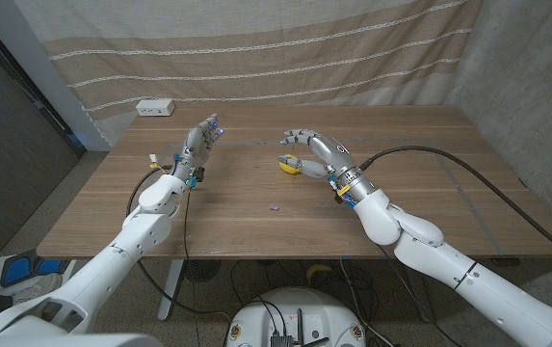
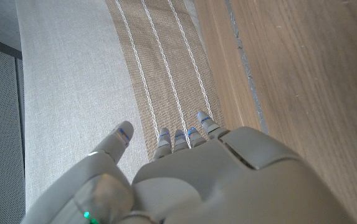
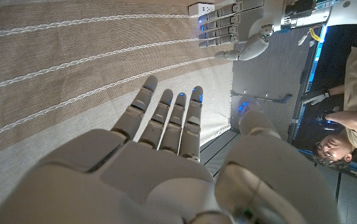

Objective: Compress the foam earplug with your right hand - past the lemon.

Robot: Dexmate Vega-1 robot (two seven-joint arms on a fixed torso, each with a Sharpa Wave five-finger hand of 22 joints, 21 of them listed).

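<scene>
Far left corner of the worktop [image 1: 112, 217]: a white box [image 1: 155, 108] with dark sockets, possibly a power strip, lies at the back edge.

Left hand [image 1: 199, 142]: raised over the left-centre of the worktop, fingers [image 2: 204, 122] straight and close together, thumb apart, released and holding nothing. The left wrist view confirms the extended fingers against the striped curtain [image 2: 159, 68].

Foam earplug [image 1: 275, 206]: a small purple piece lying alone on the bare wood, near the middle of the worktop, on the near side of the lemon and well apart from both hands. Its detail is too small to confirm further.

Lemon [image 1: 286, 164]: yellow, resting on the worktop just beside the right hand, at its left side; contact between the two cannot be told.

Right hand [image 1: 306, 146]: held above the worktop right of centre, fingers [image 3: 178, 118] loosely curved and spread, released, nothing grasped. A black cable [image 1: 468, 183] runs along the right arm and across the worktop.

A person [image 3: 346, 118] appears at the edge of the right wrist view
</scene>
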